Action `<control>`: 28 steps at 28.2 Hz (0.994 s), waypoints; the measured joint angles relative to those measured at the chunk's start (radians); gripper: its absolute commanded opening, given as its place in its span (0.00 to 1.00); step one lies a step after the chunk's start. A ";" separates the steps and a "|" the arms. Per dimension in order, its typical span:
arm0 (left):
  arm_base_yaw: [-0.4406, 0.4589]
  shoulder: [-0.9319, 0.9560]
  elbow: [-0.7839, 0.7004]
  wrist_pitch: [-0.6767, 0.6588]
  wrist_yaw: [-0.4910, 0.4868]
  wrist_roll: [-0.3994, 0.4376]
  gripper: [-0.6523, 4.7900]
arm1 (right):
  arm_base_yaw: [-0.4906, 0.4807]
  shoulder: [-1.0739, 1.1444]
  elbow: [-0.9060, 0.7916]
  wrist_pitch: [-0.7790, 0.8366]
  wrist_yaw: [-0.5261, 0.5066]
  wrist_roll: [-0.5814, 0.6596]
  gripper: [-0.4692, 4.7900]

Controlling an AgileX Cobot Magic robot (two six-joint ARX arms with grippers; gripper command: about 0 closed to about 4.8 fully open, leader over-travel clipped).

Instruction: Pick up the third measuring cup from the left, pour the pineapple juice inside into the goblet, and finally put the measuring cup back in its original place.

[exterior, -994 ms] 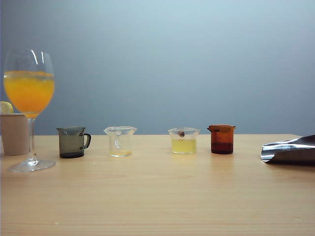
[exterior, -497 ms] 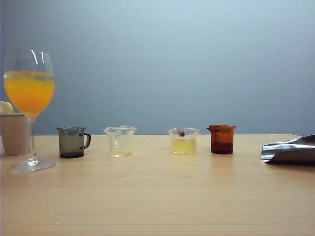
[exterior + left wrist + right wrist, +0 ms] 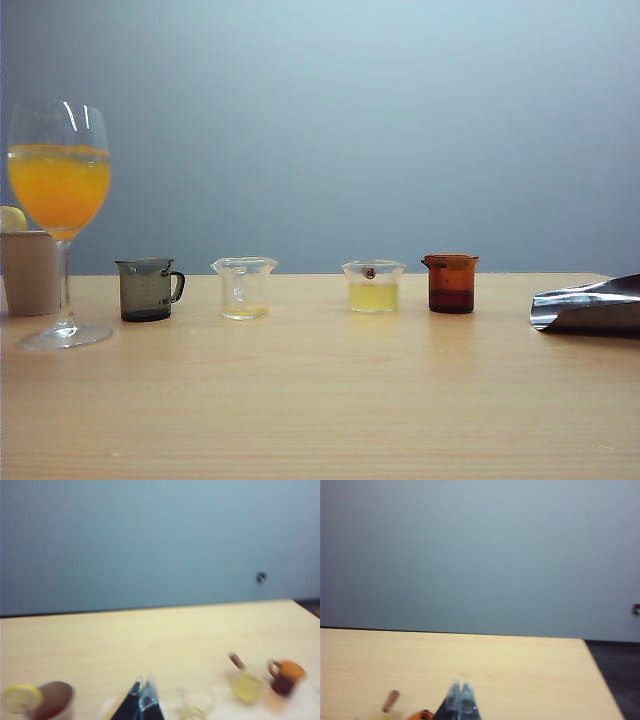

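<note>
Nothing held yet: both my jaws, left (image 3: pixel 141 698) and right (image 3: pixel 460 700), are pinched together. Third cup (image 3: pixel 373 286) (juice inside) stands mid-counter, nearer my right jaws.

Wood-grain table (image 3: pixel 320 400) bears goblet (image 3: pixel 60 215), four cups, foil.

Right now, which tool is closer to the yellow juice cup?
Right, probably. The right tool hangs close beside the juice cup, whose brown stirrer just peeks into its view. The left tool sits farther off, past the clear cup.
</note>
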 measured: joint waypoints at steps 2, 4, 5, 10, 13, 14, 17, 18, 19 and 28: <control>-0.050 0.034 0.028 -0.023 -0.006 0.014 0.11 | 0.031 0.021 0.000 0.029 0.001 0.000 0.09; -0.109 0.073 0.056 -0.046 -0.025 0.018 0.11 | 0.064 0.040 0.001 0.051 0.012 0.000 0.09; -0.140 0.089 0.074 -0.064 -0.037 0.018 0.11 | 0.088 0.051 0.003 0.056 0.025 0.000 0.09; -0.253 0.161 0.146 -0.098 -0.057 0.021 0.11 | 0.252 0.130 0.005 0.071 0.063 0.000 0.09; -0.264 0.168 0.146 -0.122 -0.058 0.021 0.11 | 0.343 0.172 0.005 0.077 0.151 0.000 0.09; -0.263 0.168 0.146 -0.125 -0.058 0.021 0.11 | 0.372 0.185 0.005 0.078 0.176 0.000 0.09; -0.263 0.167 0.146 -0.125 -0.067 0.021 0.11 | 0.434 0.235 0.005 0.083 0.231 0.000 0.09; -0.263 0.167 0.146 -0.125 -0.068 0.021 0.11 | 0.447 0.251 0.005 0.092 0.241 0.000 0.09; -0.263 0.167 0.146 -0.125 -0.069 0.021 0.11 | 0.460 0.273 0.005 0.105 0.250 0.004 0.09; -0.262 0.167 0.146 -0.125 -0.072 0.021 0.11 | 0.520 0.542 0.003 0.179 0.209 0.159 0.09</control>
